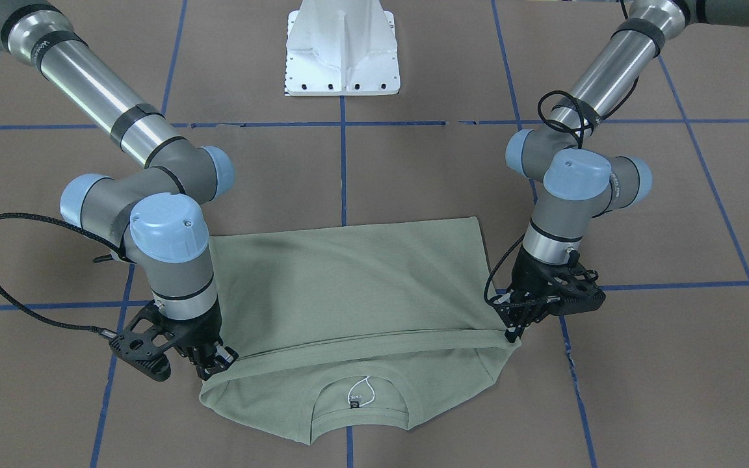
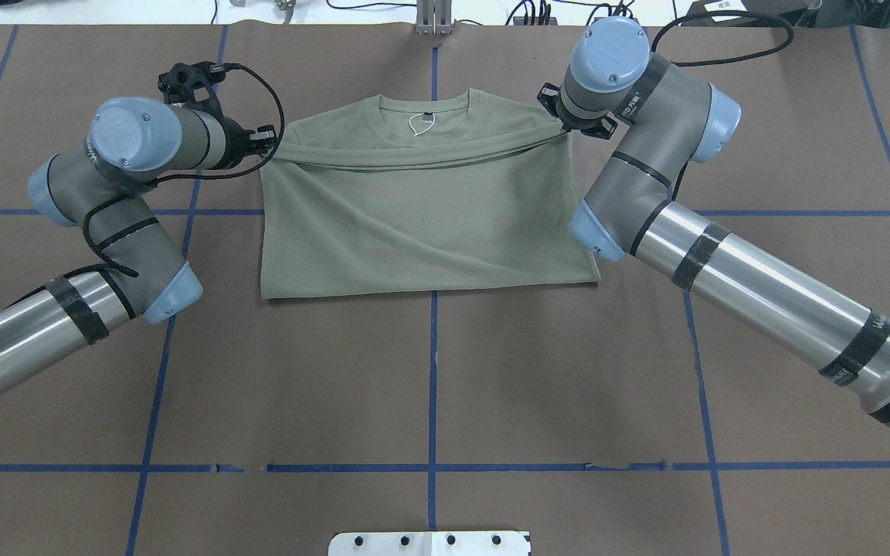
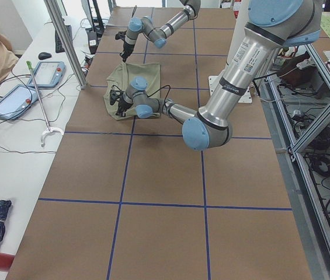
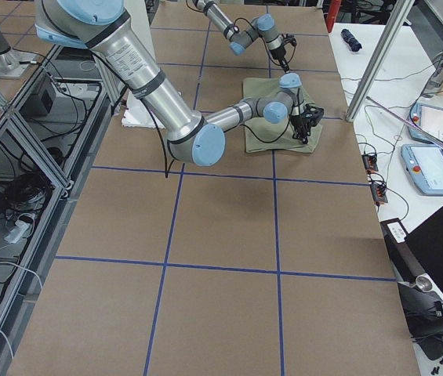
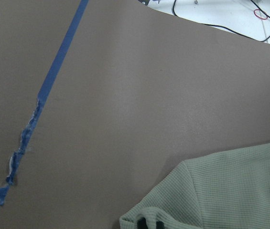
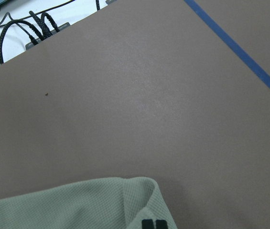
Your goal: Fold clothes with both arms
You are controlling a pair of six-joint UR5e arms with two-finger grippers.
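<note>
The pale sage-green shirt [image 1: 348, 286] [image 2: 422, 224] lies on the brown table, collar and white neck loop [image 1: 361, 392] at the far edge from me. Its lower part is doubled up toward the collar, and the raised edge is stretched taut between both grippers. My left gripper [image 1: 513, 333] [image 2: 267, 144] is shut on that edge at the shirt's left side. My right gripper [image 1: 217, 365] [image 2: 565, 130] is shut on it at the right side. Each wrist view shows fabric wrapped over the black fingertips [image 5: 149, 223] [image 6: 153, 224].
The white pedestal base [image 1: 342, 49] [image 2: 429, 543] stands at my near table edge. Blue tape lines [image 2: 433, 386] grid the brown surface. Cables [image 2: 538, 11] lie beyond the far edge. Tablets [image 3: 16, 99] and an operator's table flank the far side.
</note>
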